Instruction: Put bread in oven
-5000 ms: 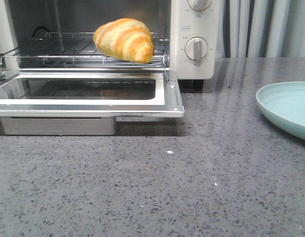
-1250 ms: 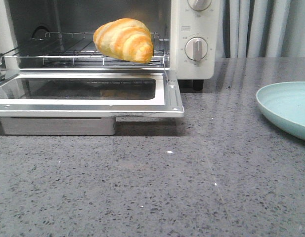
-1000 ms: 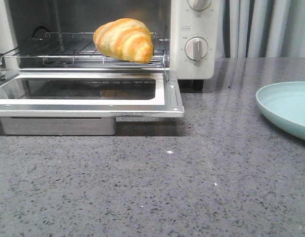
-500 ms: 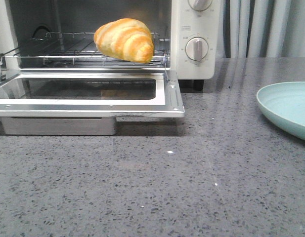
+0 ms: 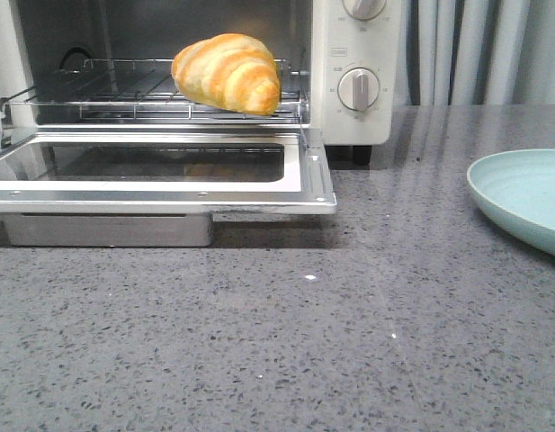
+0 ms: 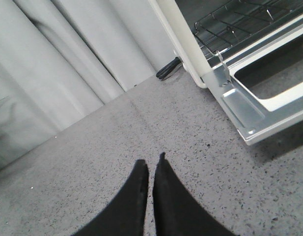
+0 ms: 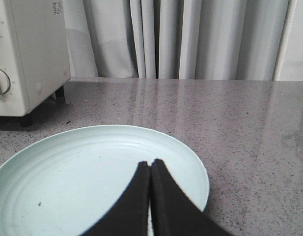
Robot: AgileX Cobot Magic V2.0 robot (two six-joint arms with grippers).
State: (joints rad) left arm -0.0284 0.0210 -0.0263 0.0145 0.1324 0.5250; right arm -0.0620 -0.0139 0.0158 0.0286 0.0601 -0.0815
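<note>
Fingers: left gripper [image 6: 150,164] and right gripper [image 7: 151,163] both pressed together, empty. Bread [image 5: 227,73] sits on the wire rack [image 5: 124,90] inside the oven [image 5: 349,54]. Judged light, soft, glossy, crushable; grip gently across its thick middle.

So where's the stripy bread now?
In the front view, the bread sits on the wire rack inside the open oven, toward the rack's right end, near the white dials.
</note>
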